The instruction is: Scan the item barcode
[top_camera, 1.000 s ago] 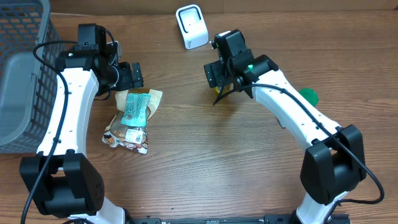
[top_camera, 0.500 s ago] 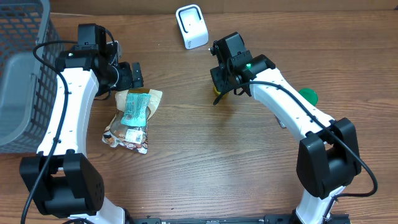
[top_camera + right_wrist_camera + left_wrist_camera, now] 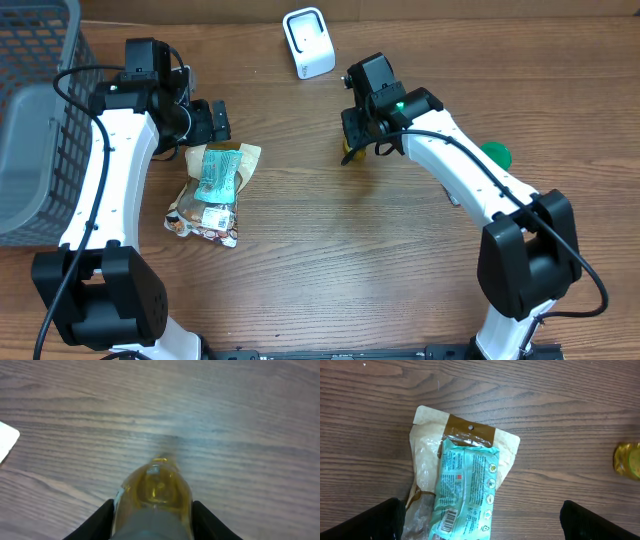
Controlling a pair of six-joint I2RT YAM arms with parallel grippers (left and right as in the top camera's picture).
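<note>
1. Overhead: the right gripper (image 3: 356, 140) sits low on a small yellow translucent plastic bottle (image 3: 348, 154). This is the item to scan, I judge. It is mid-table toward the far edge, near the white boxy plastic barcode scanner (image 3: 308, 42) at that edge. Likely to be gripped so its code can be carried to the scanner face.
2. Overhead: the left gripper (image 3: 213, 122) hangs over the top end of a cream-and-brown snack pouch (image 3: 196, 205) on the table's left half, with a teal foil packet (image 3: 218, 172) lying on it. It looks parked. There is a grey mesh plastic basket (image 3: 40, 120) at the left edge and a green round lid (image 3: 494, 154) toward the right edge. No writing is legible.
3. Left wrist: the claw is spread wide with nothing between its fingers. The packet lies lengthwise on the pouch, barcode end up and nearest the camera. It has a red square mark and a column of round icons, but the print is too small to read. The pouch's brown header has a hang hole. The bottle is well apart from them.
4. Right wrist: the fingers (image 3: 100, 520) flank the bottle and but the claw is opening, so it is not pinching the bottle. No label or barcode shows from here.
</note>
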